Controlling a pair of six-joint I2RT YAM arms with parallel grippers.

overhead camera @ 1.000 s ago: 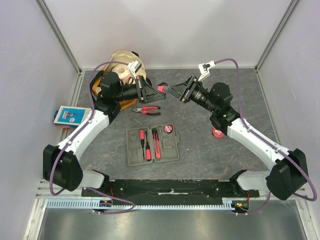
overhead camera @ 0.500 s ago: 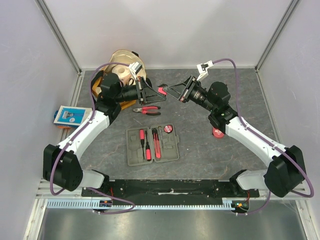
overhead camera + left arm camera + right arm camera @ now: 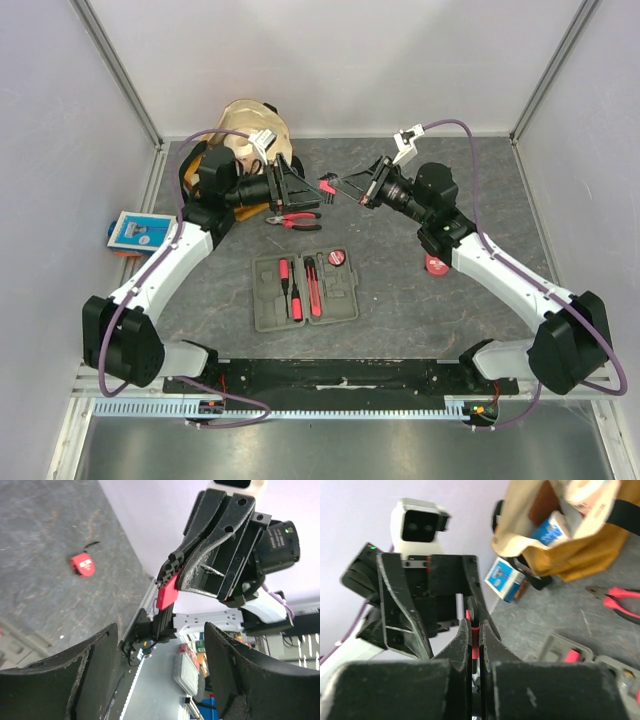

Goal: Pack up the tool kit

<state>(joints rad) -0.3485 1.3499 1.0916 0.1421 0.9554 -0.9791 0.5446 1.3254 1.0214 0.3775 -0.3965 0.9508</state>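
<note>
A small red-and-black tool (image 3: 326,184) hangs in the air above the back of the table, and my right gripper (image 3: 334,184) is shut on it. In the right wrist view the tool's red part (image 3: 475,641) is pinched between the pads. My left gripper (image 3: 308,185) faces it with its fingers spread either side of the tool (image 3: 167,594), apart from it. The grey case (image 3: 305,290) lies open near the front, with red-and-black tools in its slots. Pliers (image 3: 293,220) lie on the table beneath the grippers. A red tape measure (image 3: 436,264) sits partly under the right arm.
A tan-and-yellow bag (image 3: 245,125) stands at the back left, behind the left gripper. A blue-and-white packet (image 3: 140,230) lies by the left wall. Walls close the table at the back and on both sides.
My left gripper has opened and let go of the small tool, pulling back a little to the left. My right gripper has closed on the tool.
</note>
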